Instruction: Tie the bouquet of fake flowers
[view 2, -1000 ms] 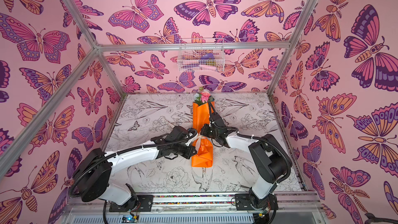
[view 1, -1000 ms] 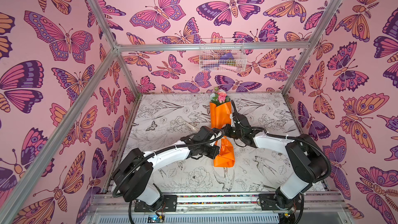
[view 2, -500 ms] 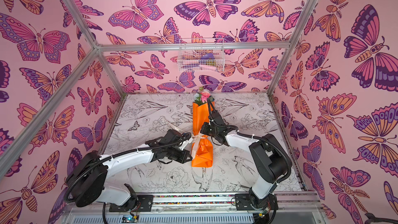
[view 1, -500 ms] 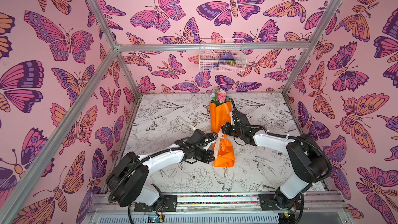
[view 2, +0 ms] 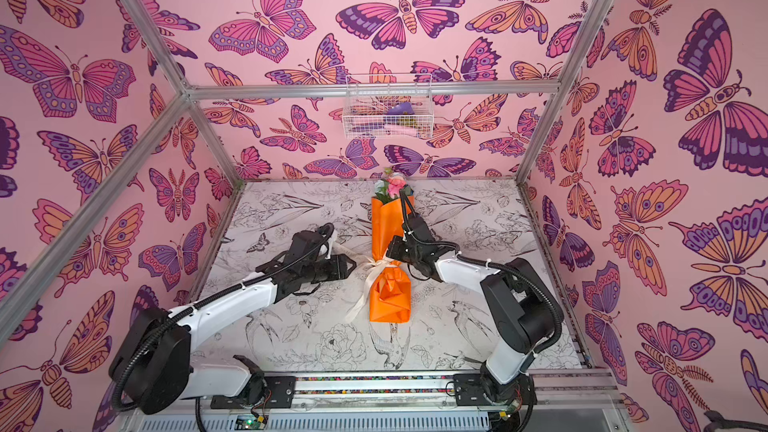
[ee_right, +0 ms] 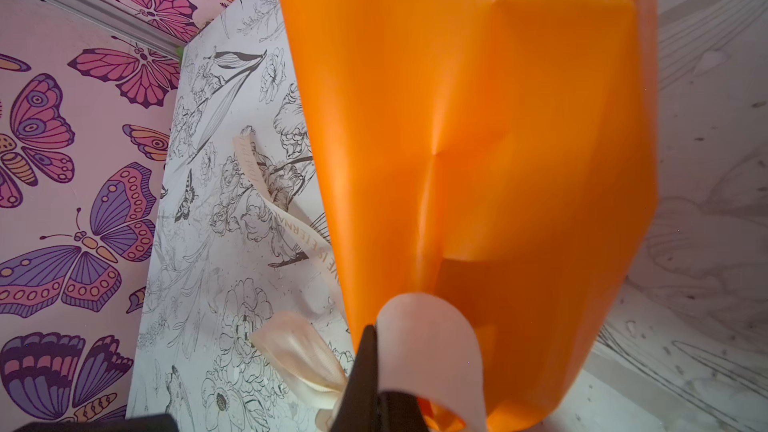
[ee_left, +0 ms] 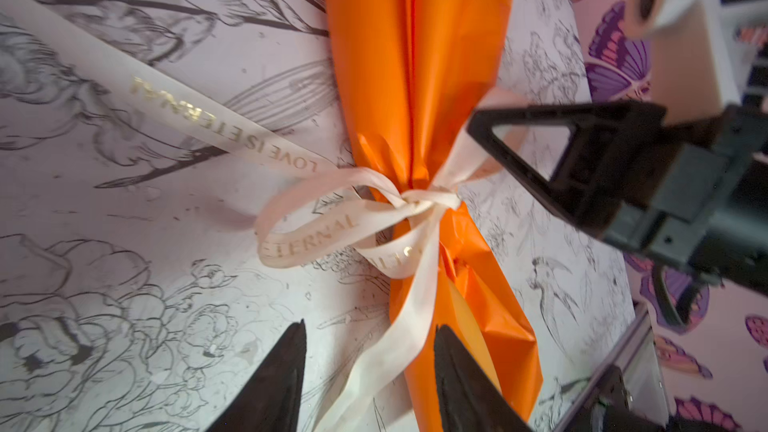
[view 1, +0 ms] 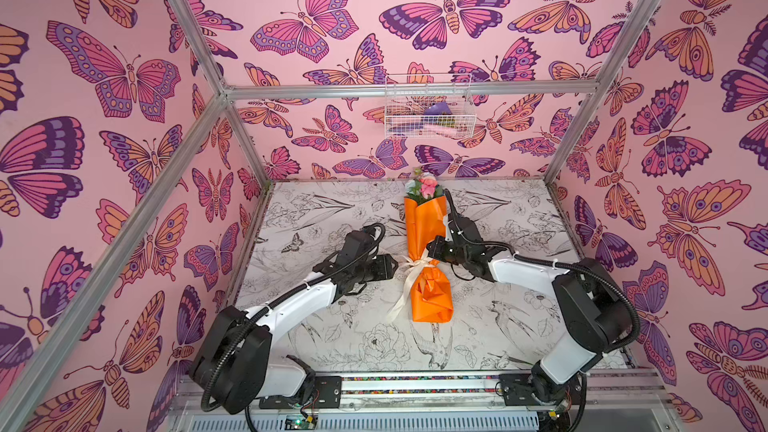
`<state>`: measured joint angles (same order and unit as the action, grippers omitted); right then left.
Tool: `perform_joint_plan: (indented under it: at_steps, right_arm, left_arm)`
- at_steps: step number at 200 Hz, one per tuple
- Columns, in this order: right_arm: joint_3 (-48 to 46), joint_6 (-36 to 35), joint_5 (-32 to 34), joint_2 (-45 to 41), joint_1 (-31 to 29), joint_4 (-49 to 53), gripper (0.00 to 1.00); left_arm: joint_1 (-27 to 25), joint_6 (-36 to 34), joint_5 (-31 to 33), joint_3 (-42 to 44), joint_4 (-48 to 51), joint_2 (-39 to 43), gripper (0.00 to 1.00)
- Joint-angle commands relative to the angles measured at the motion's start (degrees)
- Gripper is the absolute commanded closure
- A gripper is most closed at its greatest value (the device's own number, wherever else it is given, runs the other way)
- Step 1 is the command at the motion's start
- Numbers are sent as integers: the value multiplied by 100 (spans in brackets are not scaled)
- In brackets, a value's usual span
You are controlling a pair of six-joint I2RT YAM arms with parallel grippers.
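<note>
Parting since a second ago, the left pincer (view 1: 392,268) is now standing about half open and empty just beside the bow of the cream ribbon (view 1: 409,274), whose lettered tail is lying loose on the surface (view 1: 316,218). Opposite, the right pincer (view 1: 432,246) is staying clamped on a ribbon loop. The bouquet of fake flowers (view 1: 423,226) is lying mid-surface in orange paper, blooms pointing toward the back wall. Black-line flowers and birds are covering the white surface — pink butterfly wallpaper (view 1: 124,76) is lining the room, a wire basket (view 1: 428,110) hanging on the back rail.
</note>
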<state>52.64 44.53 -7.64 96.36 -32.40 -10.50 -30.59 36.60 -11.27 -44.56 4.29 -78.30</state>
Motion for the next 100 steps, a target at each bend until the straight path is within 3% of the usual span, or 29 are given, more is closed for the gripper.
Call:
perform_joint_plan:
  at_steps: [1, 30, 83, 100]
  right_arm:
    - [-26, -94, -39, -8, -3, -57, 100]
    - [-41, -94, -33, -37, 3, -12, 100]
    - [-77, -50, -82, -15, -12, -73, 100]
    - [-78, -50, -64, -27, -4, -70, 100]
  left_arm:
    - [97, 499, 668, -13, -332, -316, 44]
    - [107, 217, 770, -279, -94, -861, 36]
    - [106, 636, 697, -129, -343, -1238, 17]
    - [106, 673, 653, -141, -446, -1337, 15]
